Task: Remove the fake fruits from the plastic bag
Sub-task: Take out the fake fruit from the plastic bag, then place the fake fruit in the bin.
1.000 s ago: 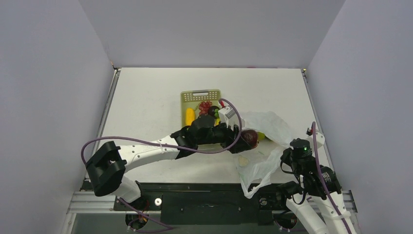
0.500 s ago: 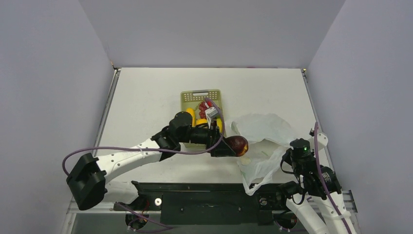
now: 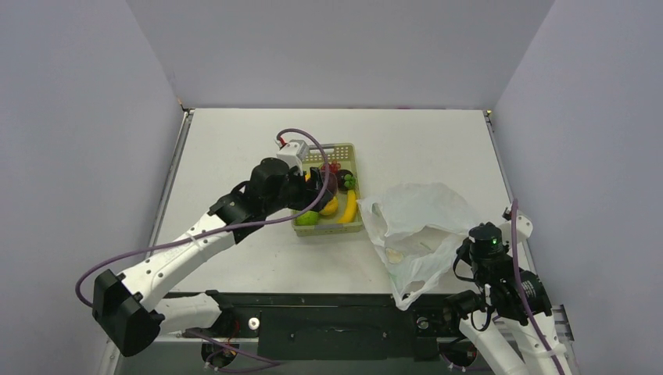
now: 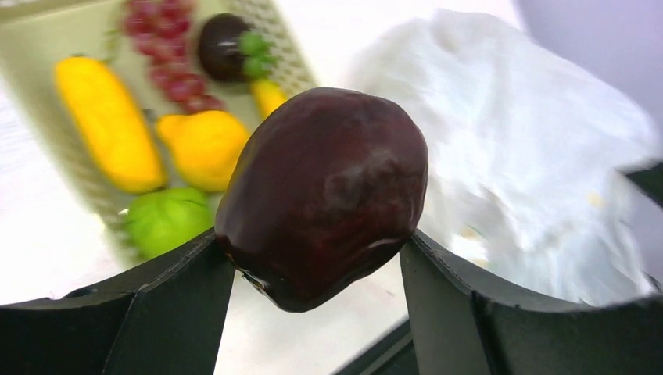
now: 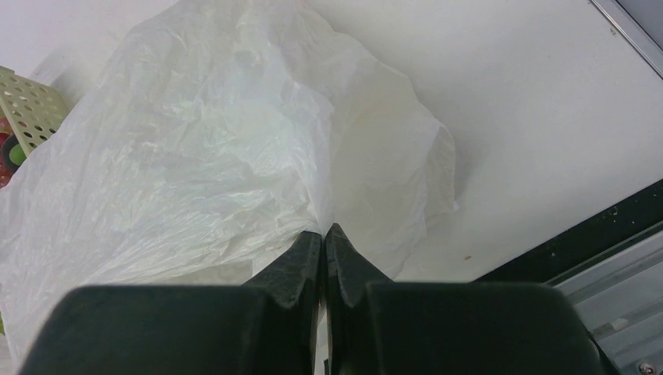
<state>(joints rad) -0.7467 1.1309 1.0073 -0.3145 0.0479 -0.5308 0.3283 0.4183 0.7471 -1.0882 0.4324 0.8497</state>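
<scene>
1. Left pincer [image 4: 313,262] swung from the bag [image 3: 422,215] to above the basket [image 3: 336,147], clamped on the maroon fruit [image 4: 324,195].
2. Bag lay on the surface [image 3: 234,148], just right of the basket; other fruits [image 4: 203,144], yellow, green and red, sat in the basket.
3. Right pincer [image 5: 323,238] was pressed together on a bag fold.

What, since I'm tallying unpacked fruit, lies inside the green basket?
The basket holds red grapes, a long yellow fruit, a yellow pear-shaped one, a green fruit, a dark green-capped one. The maroon fruit hides one corner.
</scene>
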